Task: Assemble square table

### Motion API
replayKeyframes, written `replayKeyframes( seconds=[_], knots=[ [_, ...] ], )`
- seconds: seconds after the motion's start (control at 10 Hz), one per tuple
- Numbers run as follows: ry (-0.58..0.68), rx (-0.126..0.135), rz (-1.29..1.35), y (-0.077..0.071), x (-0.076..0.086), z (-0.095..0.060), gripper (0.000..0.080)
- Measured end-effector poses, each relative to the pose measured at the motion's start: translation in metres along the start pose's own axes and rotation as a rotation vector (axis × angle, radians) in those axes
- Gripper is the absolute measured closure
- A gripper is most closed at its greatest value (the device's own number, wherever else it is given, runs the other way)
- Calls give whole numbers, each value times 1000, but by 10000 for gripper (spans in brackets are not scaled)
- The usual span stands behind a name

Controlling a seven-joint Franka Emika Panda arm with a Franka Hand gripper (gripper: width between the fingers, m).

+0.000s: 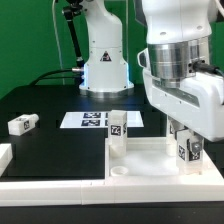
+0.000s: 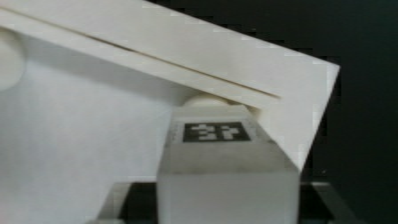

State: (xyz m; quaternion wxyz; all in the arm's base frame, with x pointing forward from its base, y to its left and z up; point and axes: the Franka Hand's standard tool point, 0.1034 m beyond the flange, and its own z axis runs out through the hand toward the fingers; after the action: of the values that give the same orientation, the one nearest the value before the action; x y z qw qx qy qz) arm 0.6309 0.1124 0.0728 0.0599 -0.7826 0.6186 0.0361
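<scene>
Seating this leg squarely looks to be the step in hand. Nearest, at five o'clock in the exterior view, the square table top lies rim-up on the black bench. Over its corner at four o'clock, the claw is clamped on a tagged leg, held upright, low over the tray floor. Whether the leg touches the floor cannot be told. The wrist view shows that leg close inside the angle of the top's rim.

Doing it well likely means holding the leg plumb, centring it in the corner before pressing or twisting, and gripping firmly so it does not slip.

Farther back, a second leg stands upright at the top's eleven o'clock corner. Beyond it lies the marker board. At nine o'clock a third leg lies on its side, well apart.
</scene>
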Motion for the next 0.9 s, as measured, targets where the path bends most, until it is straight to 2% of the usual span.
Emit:
replayKeyframes(
  seconds=[0.1, 0.2, 0.3, 0.4, 0.5, 0.6, 0.9],
  knots=[
    [0, 0, 1, 0, 0, 0, 508],
    [5, -9, -35, 1, -1, 0, 437],
    [44, -55, -213, 3, -7, -1, 296],
    [67, -44, -393, -1, -13, 0, 180],
    [72, -40, -570, 1, -18, 3, 180],
    [75, -35, -619, 5, -24, 5, 155],
    [78, -49, -872, 6, -22, 5, 150]
  ],
)
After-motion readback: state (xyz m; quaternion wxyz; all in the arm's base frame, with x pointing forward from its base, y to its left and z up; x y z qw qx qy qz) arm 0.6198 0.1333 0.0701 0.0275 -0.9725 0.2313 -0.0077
